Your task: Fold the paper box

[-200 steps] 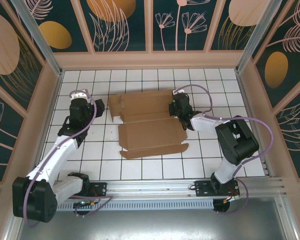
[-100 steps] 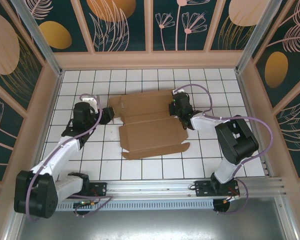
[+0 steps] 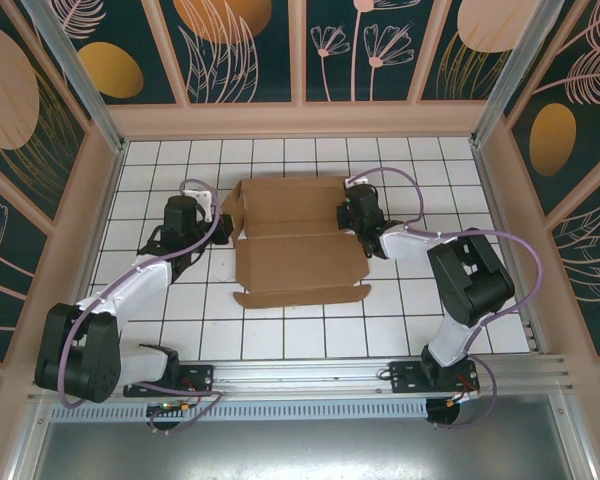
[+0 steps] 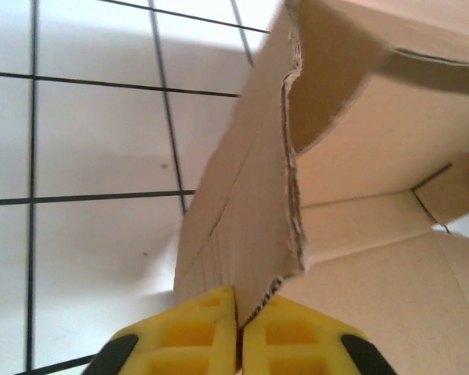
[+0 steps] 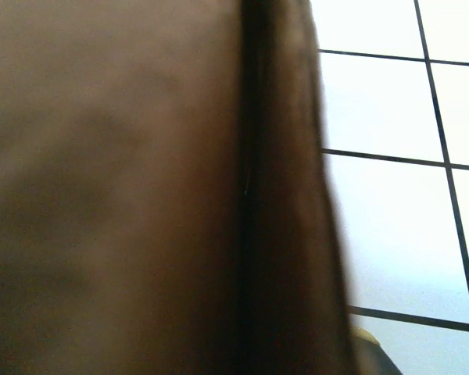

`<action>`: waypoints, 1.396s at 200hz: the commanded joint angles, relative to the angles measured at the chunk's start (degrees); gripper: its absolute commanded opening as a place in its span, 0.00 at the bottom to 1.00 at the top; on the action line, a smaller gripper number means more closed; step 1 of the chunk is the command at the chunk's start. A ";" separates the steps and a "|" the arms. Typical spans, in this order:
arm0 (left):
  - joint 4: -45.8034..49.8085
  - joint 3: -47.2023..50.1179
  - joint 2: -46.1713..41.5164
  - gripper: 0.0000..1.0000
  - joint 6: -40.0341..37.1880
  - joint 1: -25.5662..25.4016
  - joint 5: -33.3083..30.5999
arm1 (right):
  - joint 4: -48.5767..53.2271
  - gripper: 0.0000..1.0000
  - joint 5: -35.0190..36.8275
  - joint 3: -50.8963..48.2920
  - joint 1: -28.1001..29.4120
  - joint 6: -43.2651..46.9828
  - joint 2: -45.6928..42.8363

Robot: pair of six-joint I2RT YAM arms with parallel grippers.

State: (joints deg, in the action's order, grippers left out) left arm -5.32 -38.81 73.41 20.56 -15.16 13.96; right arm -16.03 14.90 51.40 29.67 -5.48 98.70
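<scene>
The paper box (image 3: 298,245) is a brown die-cut sheet lying mid-table, with its left side flap (image 3: 233,208) standing up. My left gripper (image 3: 216,226) is at that left edge. In the left wrist view its yellow fingertips (image 4: 195,332) are shut on the raised flap's edge (image 4: 254,258), the gripper (image 4: 238,324) pinching the cardboard. My right gripper (image 3: 357,216) sits on the box's right edge. In the right wrist view dark, blurred cardboard (image 5: 141,195) runs out from the jaw line and hides the jaws; a corner of one fingertip (image 5: 365,341) shows.
White tiled floor (image 3: 420,300) surrounds the box, enclosed by peach frame walls (image 3: 300,118). An aluminium rail (image 3: 310,375) runs along the near edge by the arm bases. The front flap (image 3: 300,296) lies flat toward the rail.
My left gripper moved right from the open floor to the box's left edge and shut on the side flap, which now stands up. The box squared up; the right gripper held its place.
</scene>
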 commanded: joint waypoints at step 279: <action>3.58 -18.99 -1.92 0.81 -2.56 -1.28 -5.74 | 34.85 0.00 -13.49 21.39 -5.58 1.30 10.69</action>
State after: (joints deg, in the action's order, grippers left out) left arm -4.25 -54.78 72.86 18.09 -18.90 10.39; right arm 6.72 4.97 70.91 24.82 -5.13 106.28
